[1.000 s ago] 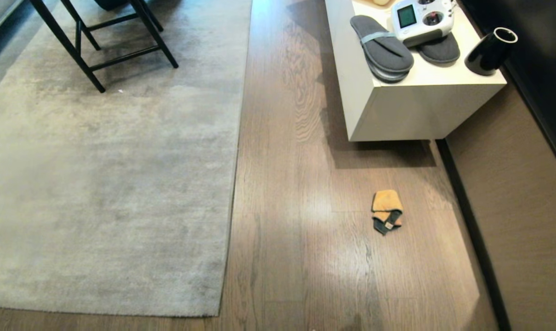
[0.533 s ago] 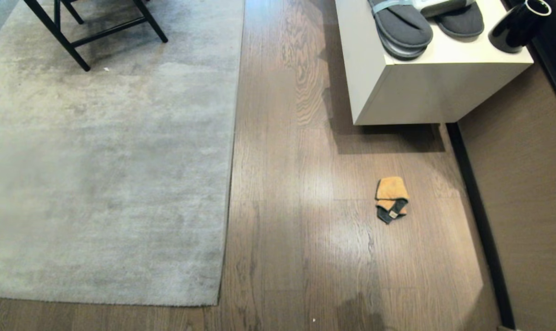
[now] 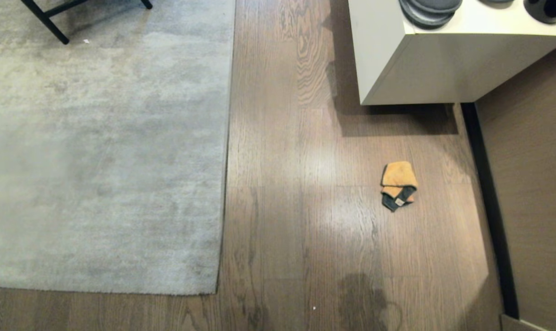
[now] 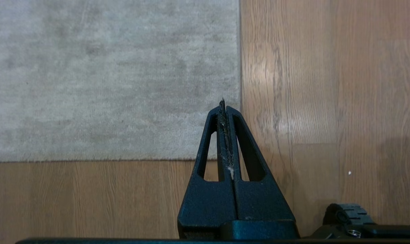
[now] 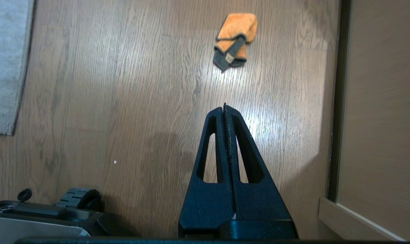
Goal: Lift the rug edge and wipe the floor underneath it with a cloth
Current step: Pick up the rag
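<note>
Landmark for all positions: the rug edge (image 3: pixel 226 151), i.e. the straight border of the grey-beige rug and its square near corner

Rug edge – lies flat on the floor (image 3: pixel 287 220), no lift or fold seen along the border; corner sits low in head view, w/ bare planks on two sides of it. Same corner shows in left wrist view (image 4: pixel 239 67)

Cloth (image 3: pixel 398 185) – small orange piece w/ dark grey trim, crumpled, resting on the floor well apart from the rug edge, on the side away from the rug. Nothing touches it. Also in right wrist view (image 5: pixel 234 39)

Left gripper (image 4: pixel 222 103) – clenched, fingers pressed together, nothing between them bar a few fibre strands. Hangs over bare floor short of the corner, not in contact w/ the rug as far as can be told

Right gripper (image 5: pixel 224 106) – clenched, empty. Hangs over bare floor on the near side of the cloth, clear of it

Other items – white cabinet (image 3: pixel 425 69) hangs on the wall beyond the cloth, far from the rug edge; grey slippers (image 3: pixel 427 8) on top of it. Black chair leg (image 3: pixel 46 20) stands on the rug, well in from the edge. Neither arm appears in head view
</note>
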